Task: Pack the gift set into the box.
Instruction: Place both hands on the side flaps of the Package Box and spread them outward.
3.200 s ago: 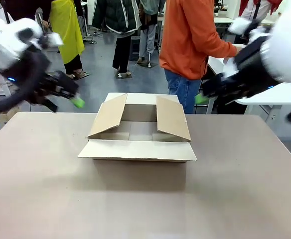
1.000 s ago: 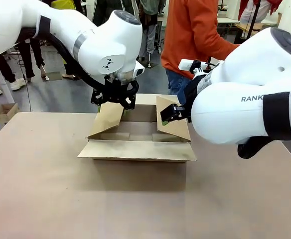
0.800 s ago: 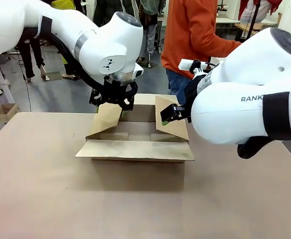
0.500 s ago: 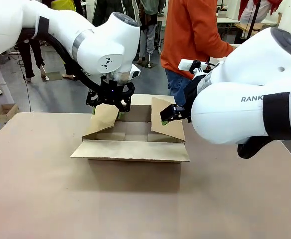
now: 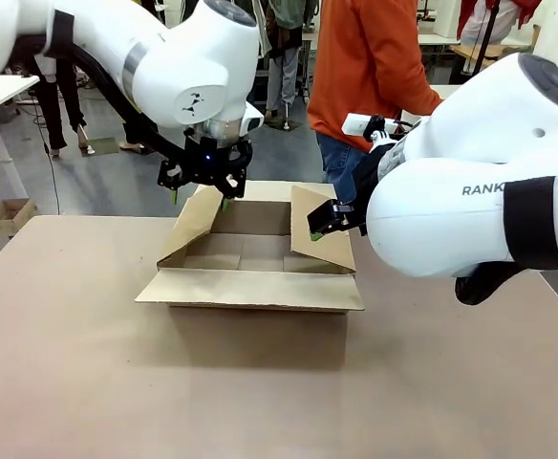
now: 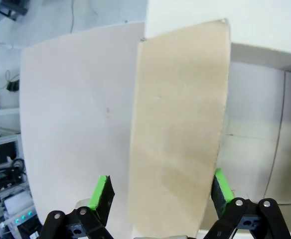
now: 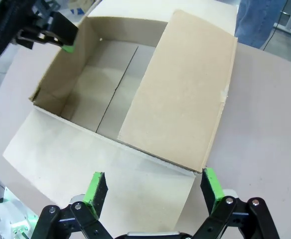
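Swinging the left flap [image 6: 178, 124] open outward, the left pincer [image 5: 200, 199] now straddles it with fingers apart; half a second ago it sat lower. The box [image 5: 250, 287] rests mid-surface [image 5: 69, 382], open, a little left of its spot a second ago. The right pincer [image 7: 153, 179], also spread, stays by the right flap [image 5: 325, 244]. A person in orange [image 5: 375, 67] stands behind.
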### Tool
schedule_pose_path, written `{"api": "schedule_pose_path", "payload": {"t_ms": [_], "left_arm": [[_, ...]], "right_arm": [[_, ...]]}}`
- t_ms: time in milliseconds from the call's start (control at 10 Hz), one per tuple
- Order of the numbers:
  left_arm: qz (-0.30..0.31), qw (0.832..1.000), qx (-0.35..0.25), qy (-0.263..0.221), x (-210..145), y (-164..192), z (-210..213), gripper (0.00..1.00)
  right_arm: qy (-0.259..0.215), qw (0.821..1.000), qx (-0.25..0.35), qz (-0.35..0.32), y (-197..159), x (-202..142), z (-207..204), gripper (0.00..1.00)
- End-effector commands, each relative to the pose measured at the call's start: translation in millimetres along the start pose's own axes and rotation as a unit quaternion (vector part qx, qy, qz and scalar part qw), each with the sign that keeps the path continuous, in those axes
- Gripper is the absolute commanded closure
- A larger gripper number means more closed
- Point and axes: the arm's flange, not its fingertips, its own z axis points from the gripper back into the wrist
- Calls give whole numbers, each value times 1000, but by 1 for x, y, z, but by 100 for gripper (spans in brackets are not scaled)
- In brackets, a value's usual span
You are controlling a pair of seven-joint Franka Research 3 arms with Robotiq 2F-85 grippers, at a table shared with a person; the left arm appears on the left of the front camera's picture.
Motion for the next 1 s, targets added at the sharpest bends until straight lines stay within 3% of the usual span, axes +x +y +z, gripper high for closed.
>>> {"api": "schedule_pose_path", "payload": {"t_ms": [0,400,900], "left_arm": [[34,999,14,-21,-4,31,-2,0],[98,995,0,0,7,94,-11,0],[151,983,-96,52,4,178,-47,0]], "right_arm": [[-5,1000,-2,3,0,1,0,0],[-5,1000,-2,3,0,1,0,0],[-5,1000,-2,3,0,1,0,0]]}}
